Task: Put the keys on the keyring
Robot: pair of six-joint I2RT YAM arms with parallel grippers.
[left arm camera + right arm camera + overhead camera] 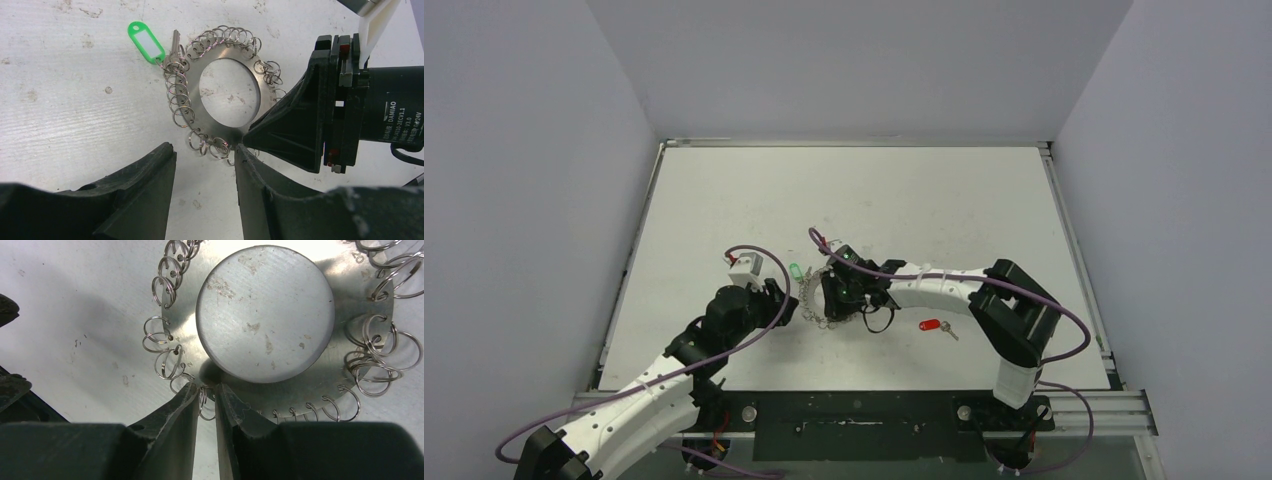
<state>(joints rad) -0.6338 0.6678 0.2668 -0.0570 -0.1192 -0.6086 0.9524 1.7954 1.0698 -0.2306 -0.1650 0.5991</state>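
I have the right gripper point(206, 404) pinched nearly together on one of the small wire loops at the rim of the keyring point(220, 132); its black, wedge-shaped fingers point(175, 420) taper to narrow tips with only the thin loop between them. The keyring is a flat, dull silver metal disc with a wide round hole, through which the scuffed white table point(874, 190) shows. Springy wire loops crowd all round its edge, some overlapping in tangles. It lies flat near the middle of the table, between the two arms.

My left gripper point(205, 170) stands apart, its broad matte black fingers partly open just beside the near edge of the ring and holding nothing.

The green-tagged key point(174, 44), slim and silver with a glossy oblong plastic tag, lies against the loops on the far left side of the ring; I cannot tell whether it is threaded onto one. The red-tagged key point(934, 325) lies loose on the table, well apart from the ring, beside the right arm.
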